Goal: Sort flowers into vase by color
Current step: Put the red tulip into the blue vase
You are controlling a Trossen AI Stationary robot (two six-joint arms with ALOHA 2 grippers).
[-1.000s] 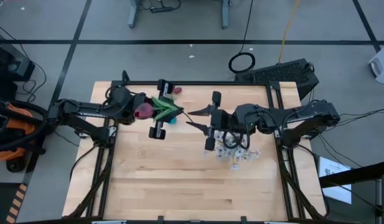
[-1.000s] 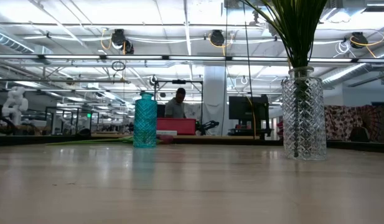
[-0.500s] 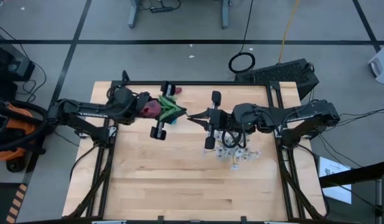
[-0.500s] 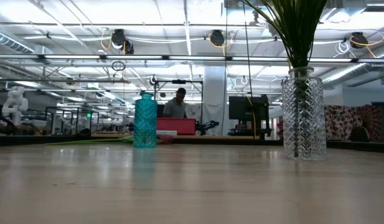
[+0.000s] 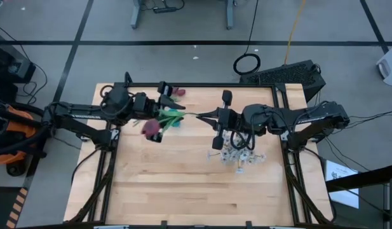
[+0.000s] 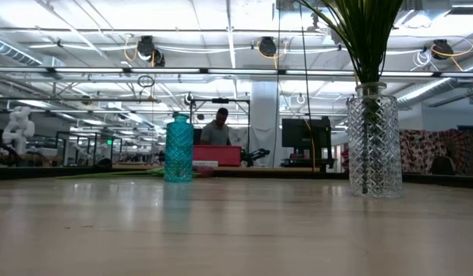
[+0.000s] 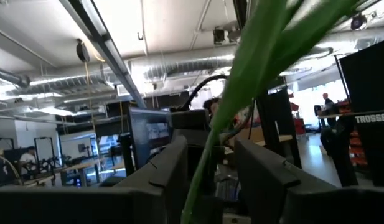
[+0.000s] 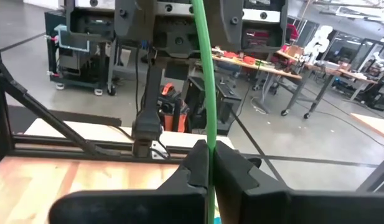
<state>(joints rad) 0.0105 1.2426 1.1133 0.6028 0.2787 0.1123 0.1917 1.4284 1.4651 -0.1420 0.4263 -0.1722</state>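
1. Teal ribbed vase (image 6: 179, 149).
2. Clear glass vase (image 6: 373, 139), diamond-cut pattern.
3. Tulip (image 5: 152, 128): dark red bud, green stem (image 8: 204, 93) and leaves.
4. Pale, light-brown wooden table (image 5: 183, 184), black frame.

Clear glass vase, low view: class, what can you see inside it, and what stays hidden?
Inside the clear glass vase, thin green stems stand upright and fan out above the rim. The cut pattern blurs their lower ends, and their tops run out of view, so any blossoms are unseen.
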